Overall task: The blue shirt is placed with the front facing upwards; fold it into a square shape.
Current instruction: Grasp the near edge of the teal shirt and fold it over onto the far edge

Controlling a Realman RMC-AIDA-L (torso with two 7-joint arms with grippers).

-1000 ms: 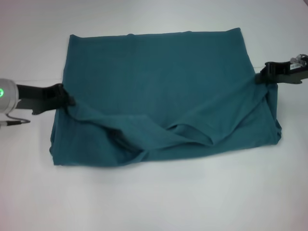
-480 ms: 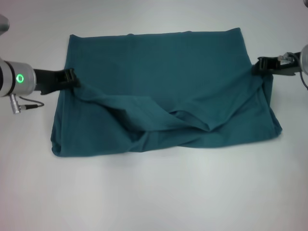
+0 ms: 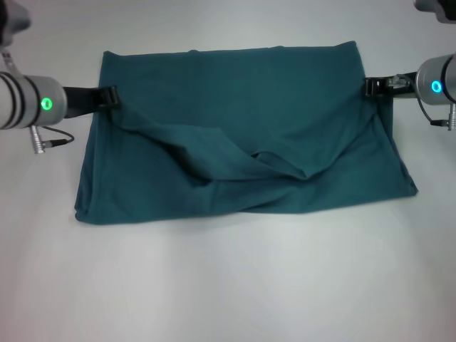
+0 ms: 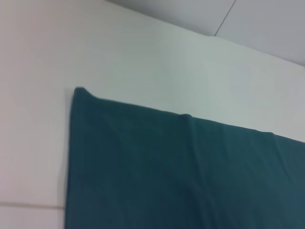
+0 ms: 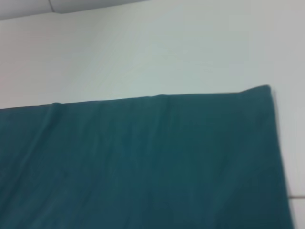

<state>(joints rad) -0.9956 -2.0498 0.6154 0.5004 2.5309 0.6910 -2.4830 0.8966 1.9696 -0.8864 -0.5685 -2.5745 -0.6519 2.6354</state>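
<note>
The blue shirt (image 3: 235,85) lies spread on the white table, dark teal and partly folded over itself. A lifted layer sags in a slack fold (image 3: 278,167) between my two grippers. At the shirt's left edge my left gripper (image 3: 110,97) is shut on the fabric. My right gripper (image 3: 370,87) is shut on the fabric at the right edge. Both hold their corners near the shirt's far third. The left wrist view shows the shirt's far corner (image 4: 78,93), and the right wrist view shows the other far corner (image 5: 264,90). No print shows.
The white table (image 3: 228,285) surrounds the shirt on all sides. A cable (image 3: 50,140) hangs from my left wrist beside the shirt's left edge. A table seam (image 4: 28,205) runs near the cloth.
Both grippers have moved toward the shirt's far edge, carrying the lifted layer with them. The sagging fold in the middle has shifted farther back and the near edge looks flatter.
</note>
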